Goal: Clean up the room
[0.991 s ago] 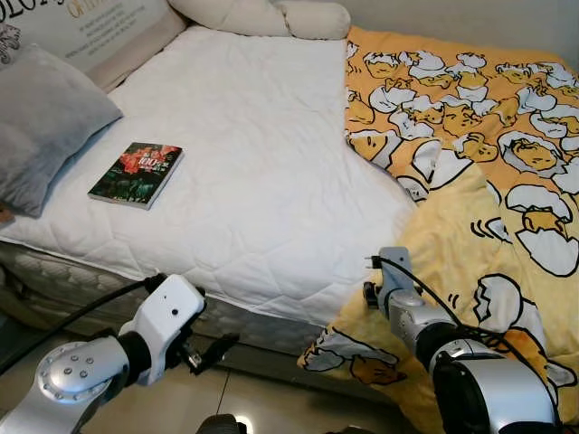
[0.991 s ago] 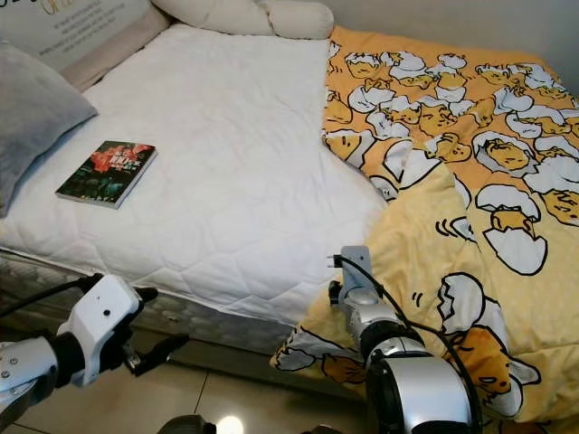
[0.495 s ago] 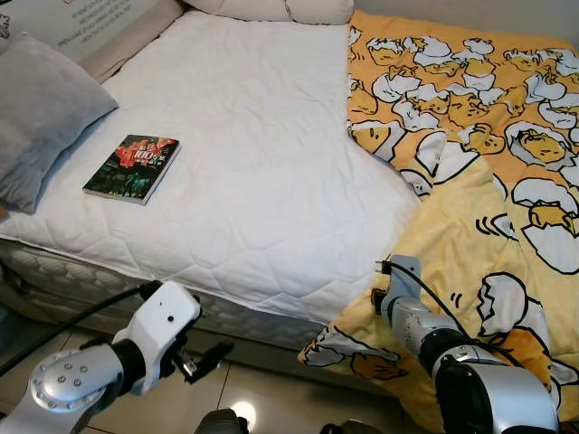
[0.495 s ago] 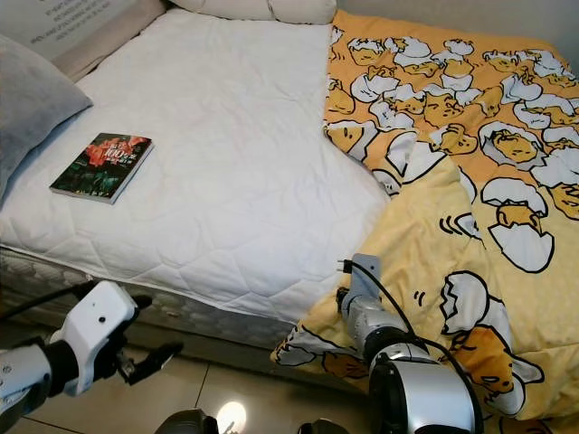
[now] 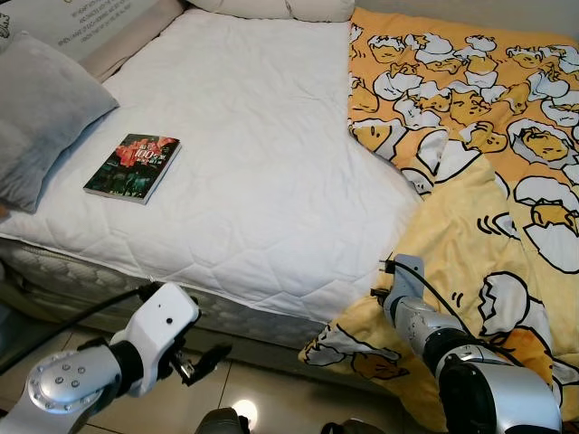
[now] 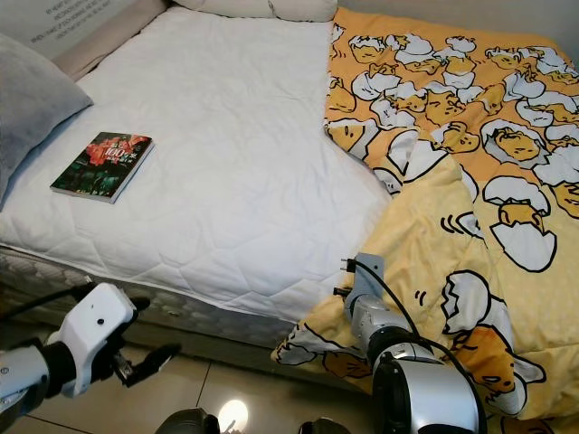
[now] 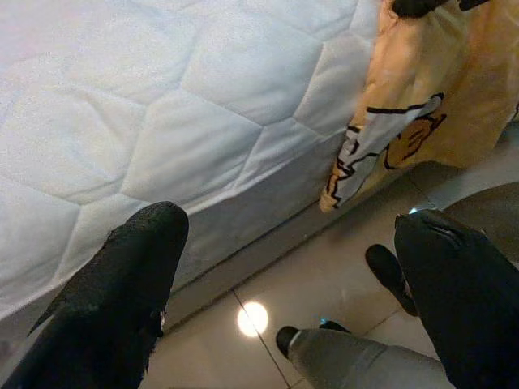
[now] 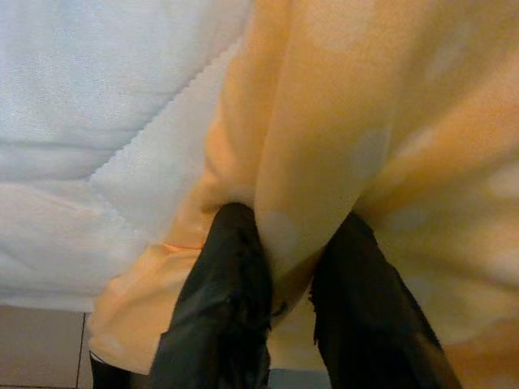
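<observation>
Currently the yellow-orange cartoon-egg print blanket (image 5: 470, 172) covers the right half of the bed and spills over the near edge toward the floor. The right gripper (image 8: 280, 267) has its fingers (image 8: 223, 300) narrowed on a fold of that blanket, pinching fabric between them right at the bed's edge; beside the fingers sits the white quilted mattress cover (image 5: 262, 154), and the hanging blanket corner droops just below them.

Compared with a second ago the head views have dipped slightly and the right arm sits a touch lower and closer to the overhanging hem, with the blanket itself barely shifted. Reads as grasp secured, pull not yet started; next step is likely dragging the blanket across the bare mattress to spread it.

Left gripper (image 7: 284, 275) hovers low, fingers (image 7: 122, 284) wide apart, holding nothing, over the beige tiled floor (image 7: 268, 324) near the mattress side, well apart from the blanket hem ahead of it.

Farther off from both sets of fingers: a dark paperback book with red cover art (image 5: 134, 167) lies flat on the mattress, and a grey pillow (image 5: 41, 113) rests at the bed's left side. The book may need moving before the blanket is spread over it.
</observation>
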Robot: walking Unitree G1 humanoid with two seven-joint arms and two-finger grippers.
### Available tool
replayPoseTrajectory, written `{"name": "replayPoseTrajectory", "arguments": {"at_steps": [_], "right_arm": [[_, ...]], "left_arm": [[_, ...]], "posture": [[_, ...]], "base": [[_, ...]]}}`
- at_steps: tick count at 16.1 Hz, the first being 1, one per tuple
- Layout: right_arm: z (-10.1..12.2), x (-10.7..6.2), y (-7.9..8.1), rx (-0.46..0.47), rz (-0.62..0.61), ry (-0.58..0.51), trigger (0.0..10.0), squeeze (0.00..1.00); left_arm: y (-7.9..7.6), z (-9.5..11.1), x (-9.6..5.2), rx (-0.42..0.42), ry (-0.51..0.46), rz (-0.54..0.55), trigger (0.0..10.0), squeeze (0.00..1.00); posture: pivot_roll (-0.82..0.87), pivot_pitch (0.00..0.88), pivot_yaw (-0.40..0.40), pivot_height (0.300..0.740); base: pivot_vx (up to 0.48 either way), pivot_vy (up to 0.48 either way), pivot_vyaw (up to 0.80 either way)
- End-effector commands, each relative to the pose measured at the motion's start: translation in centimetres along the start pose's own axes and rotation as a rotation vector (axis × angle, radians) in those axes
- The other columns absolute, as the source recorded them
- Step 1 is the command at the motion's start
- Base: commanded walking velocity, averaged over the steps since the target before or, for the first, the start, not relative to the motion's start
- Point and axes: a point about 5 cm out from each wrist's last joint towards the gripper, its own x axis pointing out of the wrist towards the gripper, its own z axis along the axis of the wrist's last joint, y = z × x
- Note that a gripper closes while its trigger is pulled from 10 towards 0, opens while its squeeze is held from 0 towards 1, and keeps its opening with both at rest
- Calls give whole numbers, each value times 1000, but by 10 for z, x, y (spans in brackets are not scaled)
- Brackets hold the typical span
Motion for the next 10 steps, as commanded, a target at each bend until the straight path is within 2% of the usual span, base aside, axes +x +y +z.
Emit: {"name": "replayPoseTrajectory", "arguments": {"at_steps": [1,5,6,7,9,10], "right_arm": [[-2,0,-4,-24,0,4,0,0],[-3,0,-7,-69,42,-1,0,0],[-2,0,-5,-103,122,-9,0,0],[-2,0,-5,-113,137,-10,0,0],[-5,-2,-2,-189,287,-6,0,0],[-11,-5,0,-291,454,-3,0,0]], "left_arm": [[1,4,-2,13,-9,4,10000,0],[8,11,-1,26,-22,20,10000,0],[10,15,4,32,-38,30,10000,0],[11,15,4,33,-41,32,10000,0],[11,18,7,33,-47,34,10000,0],[12,18,10,32,-48,34,10000,0]], "posture": [[272,66,-21,740],[263,36,-26,740],[252,17,-28,740],[252,17,-28,740],[239,6,-28,740],[234,9,-27,740]], "base": [[0,0,0],[0,0,0],[0,0,0],[0,0,0],[0,0,0],[0,0,0]]}}
